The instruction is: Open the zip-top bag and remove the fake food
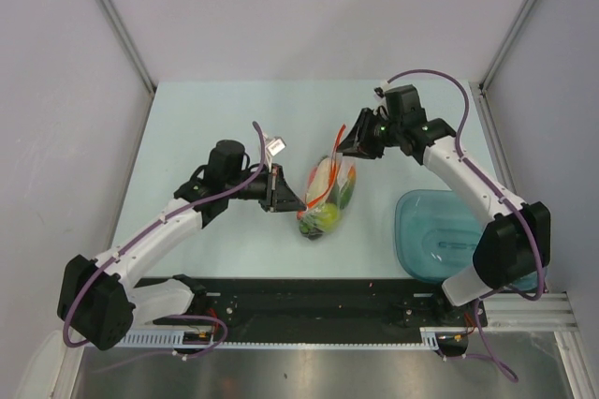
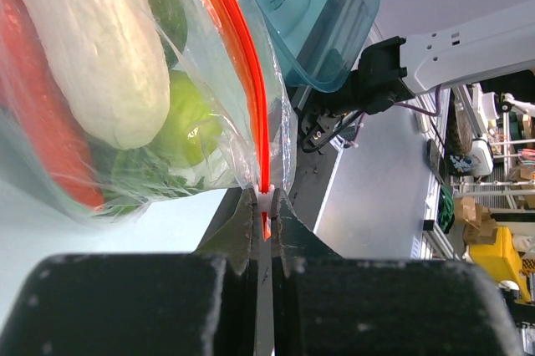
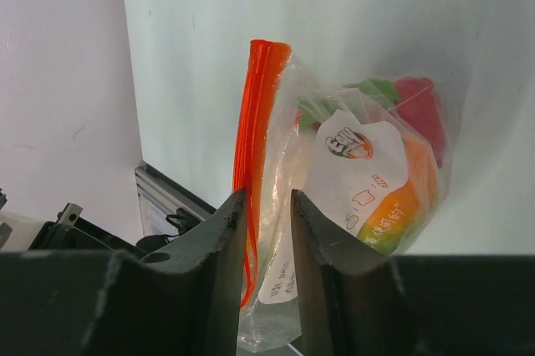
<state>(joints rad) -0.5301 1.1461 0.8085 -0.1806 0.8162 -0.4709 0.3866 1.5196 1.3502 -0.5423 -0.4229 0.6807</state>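
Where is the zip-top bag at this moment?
In the top view, the bag lies between the left gripper and the right gripper, left of the tray.

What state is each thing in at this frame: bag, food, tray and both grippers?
zip-top bag: mouth looks sealed, standing between the grippers.
fake food: inside the bag.
teal tray: empty, right way up.
left gripper: shut on one end of the bag's mouth.
right gripper: jaws apart, straddling the bag's mouth edge.
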